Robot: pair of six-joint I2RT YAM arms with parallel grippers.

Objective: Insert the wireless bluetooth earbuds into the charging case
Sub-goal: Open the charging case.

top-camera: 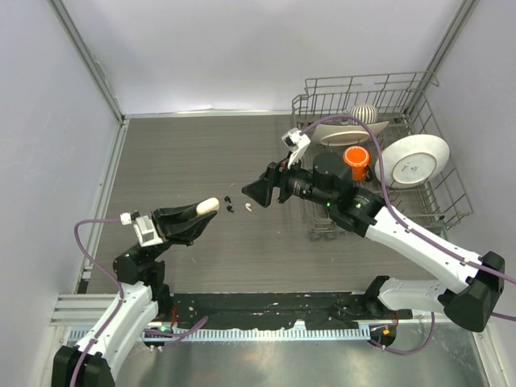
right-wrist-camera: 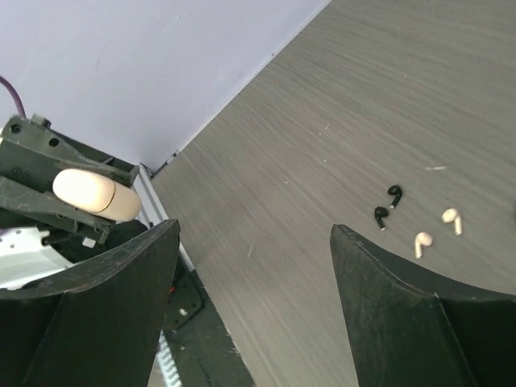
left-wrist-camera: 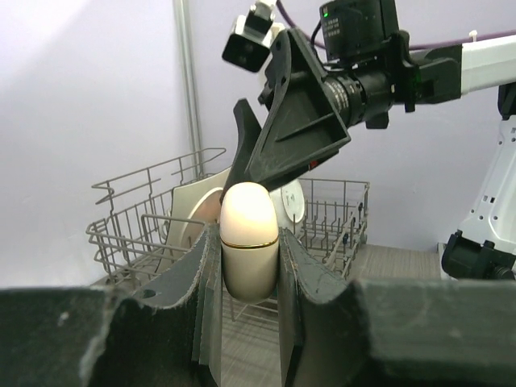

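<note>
My left gripper (top-camera: 199,214) is shut on a cream, pill-shaped charging case (top-camera: 209,205) with a gold seam, lid closed, and holds it above the table; the case stands upright between the jaws in the left wrist view (left-wrist-camera: 250,234). Two black earbuds (top-camera: 230,204) and two white earbuds (top-camera: 248,206) lie on the grey table just right of the case. In the right wrist view the black pair (right-wrist-camera: 387,205) and white pair (right-wrist-camera: 436,230) lie loose, apart from each other. My right gripper (top-camera: 260,192) is open and empty, hovering just right of the earbuds.
A wire dish rack (top-camera: 363,81) stands at the back right with a white plate (top-camera: 411,160), an orange cup (top-camera: 355,161) and a striped bowl (top-camera: 363,112). White walls enclose the table on the left, back and right.
</note>
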